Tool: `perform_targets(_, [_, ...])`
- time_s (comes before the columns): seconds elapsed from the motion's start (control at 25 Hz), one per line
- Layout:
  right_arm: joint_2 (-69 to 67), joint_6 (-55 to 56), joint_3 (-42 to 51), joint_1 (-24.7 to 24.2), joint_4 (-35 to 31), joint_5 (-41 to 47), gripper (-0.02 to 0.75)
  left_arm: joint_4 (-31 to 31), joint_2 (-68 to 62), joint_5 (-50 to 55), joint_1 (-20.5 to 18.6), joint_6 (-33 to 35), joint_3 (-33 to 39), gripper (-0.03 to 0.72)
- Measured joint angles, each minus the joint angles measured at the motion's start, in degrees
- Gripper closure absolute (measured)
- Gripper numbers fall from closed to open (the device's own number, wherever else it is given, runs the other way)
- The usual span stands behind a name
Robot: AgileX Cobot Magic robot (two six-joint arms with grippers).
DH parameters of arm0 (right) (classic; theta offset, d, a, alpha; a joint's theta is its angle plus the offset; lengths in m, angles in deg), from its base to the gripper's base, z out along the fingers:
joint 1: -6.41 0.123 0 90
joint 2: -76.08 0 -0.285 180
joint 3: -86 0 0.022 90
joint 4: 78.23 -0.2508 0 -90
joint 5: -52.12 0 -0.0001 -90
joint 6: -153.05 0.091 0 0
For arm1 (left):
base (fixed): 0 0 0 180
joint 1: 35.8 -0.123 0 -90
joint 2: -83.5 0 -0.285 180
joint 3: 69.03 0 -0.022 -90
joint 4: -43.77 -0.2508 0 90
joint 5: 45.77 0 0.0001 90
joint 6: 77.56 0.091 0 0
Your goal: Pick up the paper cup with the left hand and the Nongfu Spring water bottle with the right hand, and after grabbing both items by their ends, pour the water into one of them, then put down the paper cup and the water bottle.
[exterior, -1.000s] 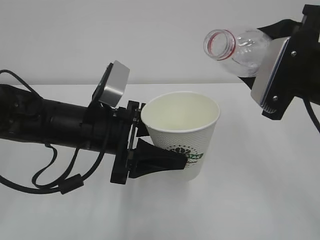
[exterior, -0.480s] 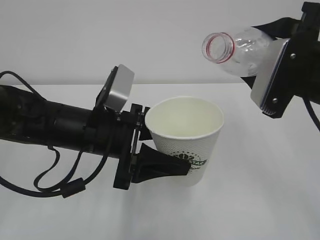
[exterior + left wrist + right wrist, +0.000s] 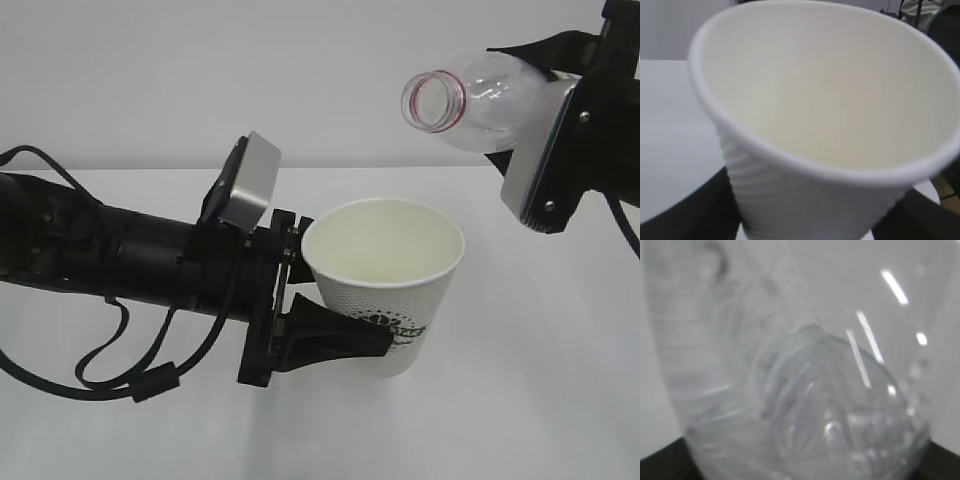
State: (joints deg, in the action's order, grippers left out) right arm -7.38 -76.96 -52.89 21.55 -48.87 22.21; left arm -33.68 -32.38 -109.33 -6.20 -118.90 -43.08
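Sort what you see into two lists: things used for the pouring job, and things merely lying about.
Used for the job:
- paper cup, gripped by the left pincer
- clear water bottle, uncapped and tilted, gripped by the right pincer

Lying about:
- nothing visible; only the white table

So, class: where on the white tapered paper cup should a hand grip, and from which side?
Grip the white tapered paper cup on its lower wall, coming side-on, as the left hand does: that keeps the wide open mouth clear.
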Motion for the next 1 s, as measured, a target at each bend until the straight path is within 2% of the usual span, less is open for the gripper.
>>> perform_targets(0.52, [0.0,-3.57,0.0,0.0,0.0,-0.13,0.235,0.88,0.0,0.0,0.0,2.29,0.0,0.176])
perform_targets(1.0, [0.0,-5.46,0.0,0.0,0.0,-0.13,0.235,-1.68,0.0,-1.37,0.0,0.18,0.0,0.177])
